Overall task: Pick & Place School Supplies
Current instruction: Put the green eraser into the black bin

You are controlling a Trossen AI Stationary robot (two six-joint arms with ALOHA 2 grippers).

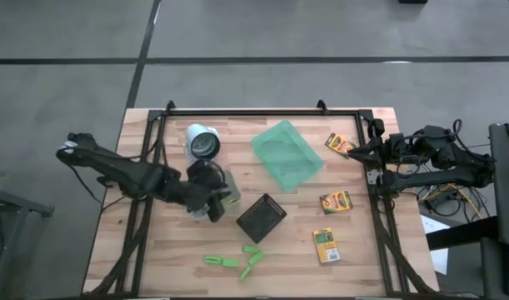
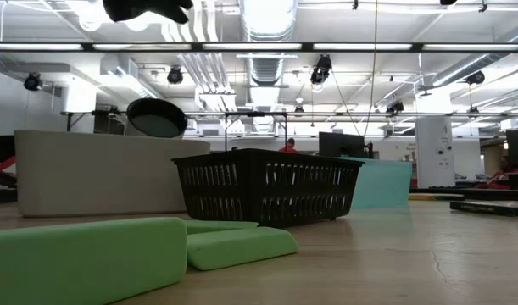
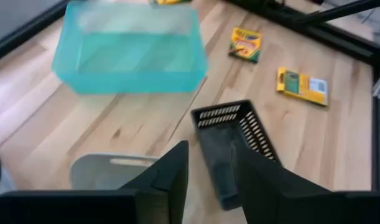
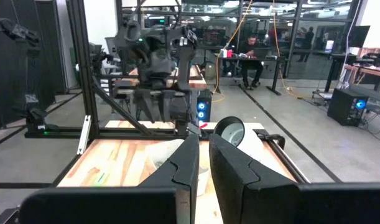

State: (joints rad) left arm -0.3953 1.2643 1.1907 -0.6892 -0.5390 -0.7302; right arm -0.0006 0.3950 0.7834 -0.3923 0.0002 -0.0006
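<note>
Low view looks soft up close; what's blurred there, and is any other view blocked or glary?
Low view: the green sticks nearest the lens are out of focus, while the black basket is sharper; bright ceiling strip lights glare overhead. Left wrist view: the left end effector fills the bottom, slightly soft. High view: evenly lit, with no strong shadows on the table.

A wooden tabletop (image 1: 171,258) carries a black basket (image 1: 261,217) near its middle (mesh-sided). Beyond the basket lies a green tray (image 1: 287,154), three crayon boxes (image 1: 336,202) to its right, green sticks (image 1: 237,262) before it.

Grey concrete floor (image 1: 321,29), ceiling strip lights (image 2: 267,47), exposed ducts (image 2: 267,17)
</note>
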